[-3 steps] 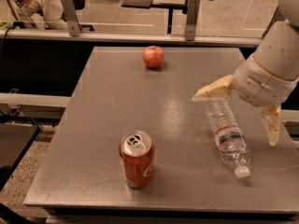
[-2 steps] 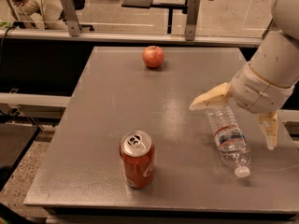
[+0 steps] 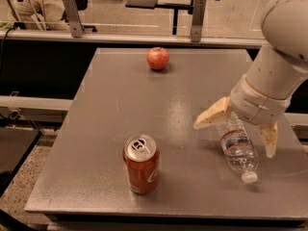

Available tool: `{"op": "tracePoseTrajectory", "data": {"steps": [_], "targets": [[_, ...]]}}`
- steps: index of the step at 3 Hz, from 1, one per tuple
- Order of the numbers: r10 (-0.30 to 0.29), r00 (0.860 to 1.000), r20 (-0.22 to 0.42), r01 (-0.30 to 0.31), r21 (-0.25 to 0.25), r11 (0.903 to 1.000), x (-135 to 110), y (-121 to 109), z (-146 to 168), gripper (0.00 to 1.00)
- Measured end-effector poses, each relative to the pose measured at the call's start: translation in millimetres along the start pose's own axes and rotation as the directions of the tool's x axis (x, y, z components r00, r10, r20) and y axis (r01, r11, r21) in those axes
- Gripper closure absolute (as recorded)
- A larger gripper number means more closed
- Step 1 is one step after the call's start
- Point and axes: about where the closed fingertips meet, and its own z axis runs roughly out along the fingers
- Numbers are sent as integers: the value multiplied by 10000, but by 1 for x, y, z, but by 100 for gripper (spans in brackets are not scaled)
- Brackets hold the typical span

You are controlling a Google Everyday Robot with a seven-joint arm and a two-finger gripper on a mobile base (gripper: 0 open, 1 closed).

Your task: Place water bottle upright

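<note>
My gripper (image 3: 233, 140) hangs over the right side of the table (image 3: 96, 177), with its jaws wide open. It holds nothing. One finger (image 3: 211, 119) points to the left of the water bottle (image 3: 238, 152) and the other finger (image 3: 269, 139) points down on its right, so the bottle lies between them. I cannot tell if either finger touches it.

The water bottle lies on its side on the table, not upright. Its white cap (image 3: 249, 177) points toward the near edge, and its far end is hidden under my wrist. The label band goes around its middle.

A red soda can (image 3: 141, 163) stands upright near the front edge, well apart from the bottle. A red apple (image 3: 158, 58) rests near the far edge of the table.
</note>
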Motion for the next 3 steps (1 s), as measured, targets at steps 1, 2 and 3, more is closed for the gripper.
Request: {"op": "tracePoseTrajectory", "data": {"steps": [1, 2, 3], "targets": [[-248, 9997, -60, 247, -264, 9993, 1, 0, 4, 36], [-265, 9996, -122, 260, -461, 9986, 4, -2, 3, 60], [392, 9992, -89, -395, -285, 9988, 9, -12, -5, 82]]}}
